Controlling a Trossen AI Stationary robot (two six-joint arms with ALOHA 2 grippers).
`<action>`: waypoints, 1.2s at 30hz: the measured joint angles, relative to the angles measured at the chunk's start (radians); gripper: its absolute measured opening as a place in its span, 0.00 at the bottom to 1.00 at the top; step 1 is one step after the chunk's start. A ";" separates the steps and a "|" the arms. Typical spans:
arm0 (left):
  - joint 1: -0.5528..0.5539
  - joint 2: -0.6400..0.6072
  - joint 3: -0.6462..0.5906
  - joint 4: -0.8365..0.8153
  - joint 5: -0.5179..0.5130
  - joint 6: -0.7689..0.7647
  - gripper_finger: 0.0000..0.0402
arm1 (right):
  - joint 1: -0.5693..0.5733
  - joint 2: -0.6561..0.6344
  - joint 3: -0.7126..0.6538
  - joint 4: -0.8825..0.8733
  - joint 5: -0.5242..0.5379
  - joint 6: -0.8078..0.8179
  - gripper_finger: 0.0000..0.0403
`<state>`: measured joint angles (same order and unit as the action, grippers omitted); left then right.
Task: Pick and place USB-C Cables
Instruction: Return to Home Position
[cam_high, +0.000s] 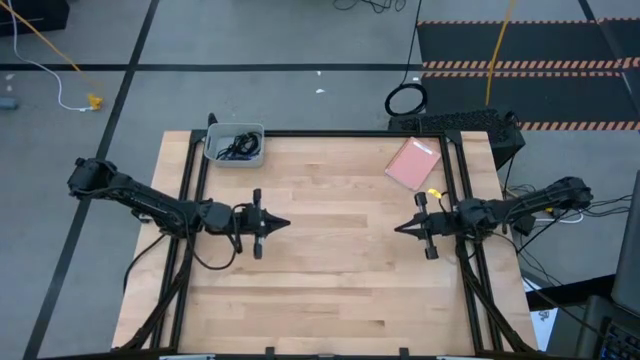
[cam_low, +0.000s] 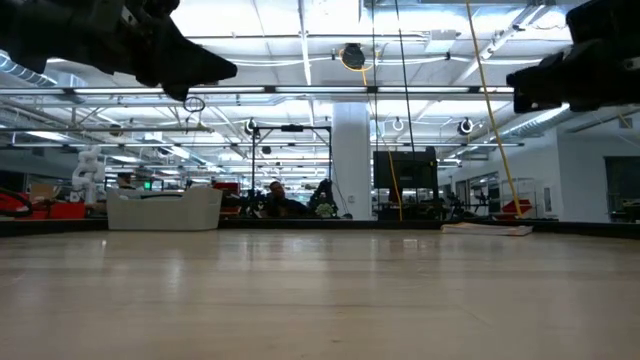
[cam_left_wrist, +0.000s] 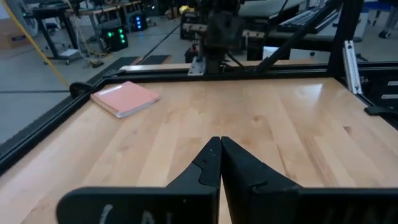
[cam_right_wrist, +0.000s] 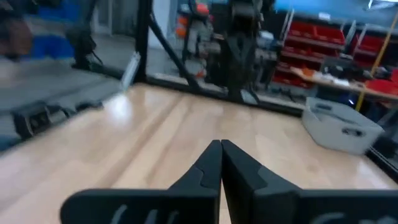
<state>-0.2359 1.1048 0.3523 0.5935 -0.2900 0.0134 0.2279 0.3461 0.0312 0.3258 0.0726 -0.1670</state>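
Observation:
A grey bin (cam_high: 236, 145) sits at the table's far left corner; dark cables (cam_high: 238, 148) lie coiled inside it, and no blue-purple one can be made out. The bin also shows in the right wrist view (cam_right_wrist: 341, 128) and the low view (cam_low: 165, 209). My left gripper (cam_high: 287, 224) hovers over the table's left middle, shut, pointing right. My right gripper (cam_high: 397, 229) hovers over the right middle, shut, pointing left. Both are above the wood and hold nothing.
A pink notebook (cam_high: 412, 163) lies flat near the table's far right corner, also seen in the left wrist view (cam_left_wrist: 124, 98). A black frame rail (cam_high: 330, 133) runs along the far edge. Bare wood (cam_high: 340, 260) lies between the two grippers.

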 joint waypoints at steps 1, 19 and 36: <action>0.001 0.000 0.000 0.005 0.000 0.012 0.02 | -0.009 -0.005 0.005 -0.007 -0.001 -0.010 0.00; 0.093 -0.094 -0.176 0.120 0.002 0.005 0.02 | -0.253 -0.114 0.017 -0.088 -0.262 -0.007 0.00; 0.026 -0.496 -0.343 0.052 0.030 0.043 0.02 | -0.326 -0.119 0.015 -0.181 -0.284 0.011 0.00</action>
<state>-0.2104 0.6090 0.0093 0.6460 -0.2596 0.0566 -0.0984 0.2272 0.0463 0.1446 -0.2112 -0.1564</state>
